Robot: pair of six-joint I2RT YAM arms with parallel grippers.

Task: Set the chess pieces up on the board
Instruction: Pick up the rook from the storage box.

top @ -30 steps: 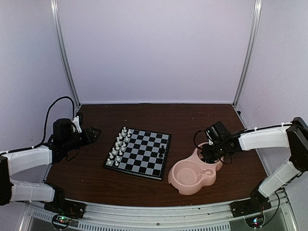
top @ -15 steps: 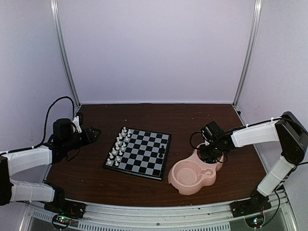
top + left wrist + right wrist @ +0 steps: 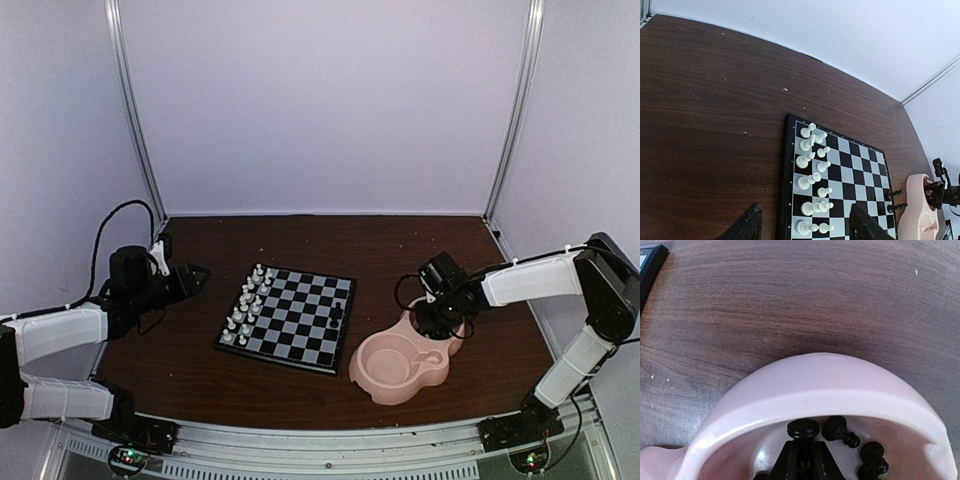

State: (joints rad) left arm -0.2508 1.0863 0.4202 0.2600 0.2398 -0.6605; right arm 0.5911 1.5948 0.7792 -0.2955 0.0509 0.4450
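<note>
Presently: right gripper (image 3: 803,446) down in pink dish (image 3: 830,390), pinching a black piece (image 3: 803,428); left gripper (image 3: 802,226) spread, hovering near the board (image 3: 855,167).

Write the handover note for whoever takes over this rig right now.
Left tool: open, empty, hovering left of the board.
Right tool: down in the far bowl of the pink dish, closed on a black piece.
Done: white pieces stand in two rows along the board's left edge in the top view; two black pieces stand at its right edge.
Left: the loose black pieces in the dish must go to the board's right side.
</note>
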